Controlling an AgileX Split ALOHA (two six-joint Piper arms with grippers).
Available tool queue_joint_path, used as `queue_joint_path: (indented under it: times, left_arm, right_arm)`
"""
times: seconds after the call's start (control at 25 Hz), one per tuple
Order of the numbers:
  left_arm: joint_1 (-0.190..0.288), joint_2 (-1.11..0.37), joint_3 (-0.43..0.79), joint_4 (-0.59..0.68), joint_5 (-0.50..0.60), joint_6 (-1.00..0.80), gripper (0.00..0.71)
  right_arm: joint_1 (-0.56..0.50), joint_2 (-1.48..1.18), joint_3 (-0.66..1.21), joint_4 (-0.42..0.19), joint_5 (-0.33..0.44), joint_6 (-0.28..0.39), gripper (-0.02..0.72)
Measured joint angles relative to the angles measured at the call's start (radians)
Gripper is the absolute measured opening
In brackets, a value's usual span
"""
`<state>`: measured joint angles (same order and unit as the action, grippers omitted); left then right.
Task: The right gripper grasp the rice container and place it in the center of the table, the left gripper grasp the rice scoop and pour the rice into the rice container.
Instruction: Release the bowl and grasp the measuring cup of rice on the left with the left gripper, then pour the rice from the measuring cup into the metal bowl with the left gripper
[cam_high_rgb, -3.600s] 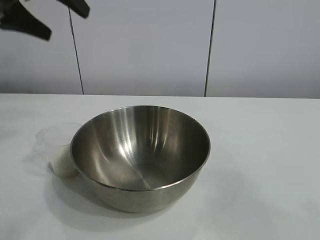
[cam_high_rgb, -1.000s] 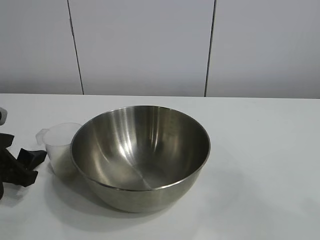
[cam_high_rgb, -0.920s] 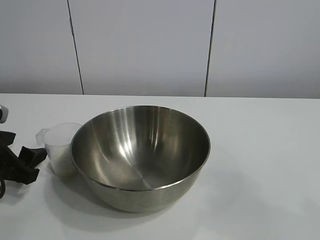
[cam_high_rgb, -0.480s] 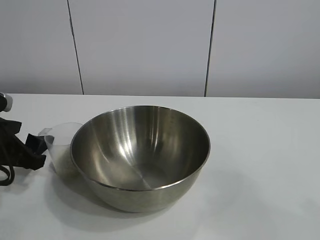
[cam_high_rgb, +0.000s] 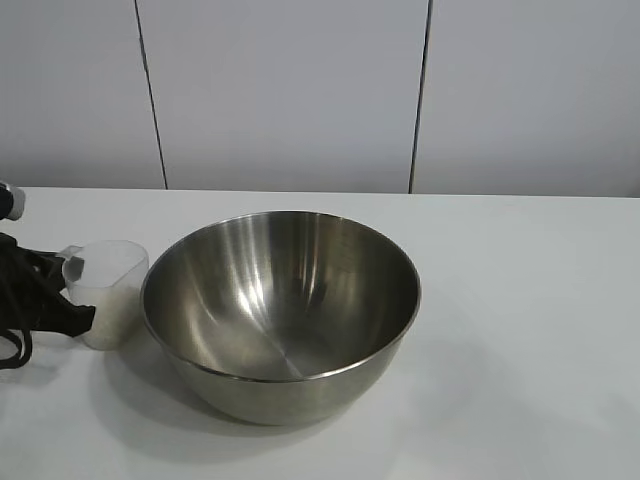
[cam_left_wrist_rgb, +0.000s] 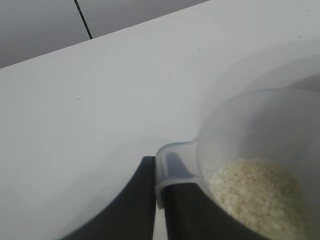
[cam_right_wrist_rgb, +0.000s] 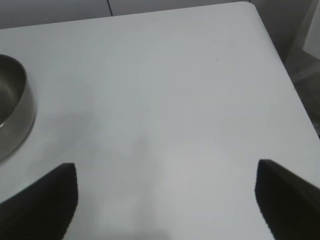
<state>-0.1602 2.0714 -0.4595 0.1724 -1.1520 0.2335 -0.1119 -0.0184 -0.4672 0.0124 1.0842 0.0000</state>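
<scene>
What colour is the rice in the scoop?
White, slightly off-white; the rice shows best in the left wrist view.

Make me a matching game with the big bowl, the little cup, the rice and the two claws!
Things:
1. rice container
2. rice scoop
3. rice
4. right gripper

States:
A. inside the clear cup
B. open above bare table
C. empty, mid-table
D. pinched at its handle by the left gripper

Pairs: 1-C, 2-D, 3-A, 4-B
</scene>
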Motion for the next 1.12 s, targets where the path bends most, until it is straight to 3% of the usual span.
queue_joint_path:
  times: [0.32, 0.68, 0.8, 0.88, 1.12]
  left_arm:
    - [0.000, -0.013, 0.000, 0.077, 0.003, -0.015, 0.012]
    - [0.000, -0.245, -0.053, 0.102, 0.028, -0.080, 0.009]
    - [-0.008, -0.346, -0.118, 0.180, 0.170, -0.083, 0.009]
    - [-0.042, -0.406, -0.175, 0.234, 0.336, -0.069, 0.009]
    - [-0.233, -0.491, -0.360, 0.287, 0.722, 0.134, 0.009]
  right_arm:
    - [0.000, 0.000, 0.000, 0.000, 0.000, 0.000, 0.660]
    - [0.000, 0.000, 0.000, 0.000, 0.000, 0.000, 0.660]
    - [0.000, 0.000, 0.000, 0.000, 0.000, 0.000, 0.660]
    - [0.000, 0.000, 0.000, 0.000, 0.000, 0.000, 0.660]
    - [0.000, 0.000, 0.000, 0.000, 0.000, 0.000, 0.660]
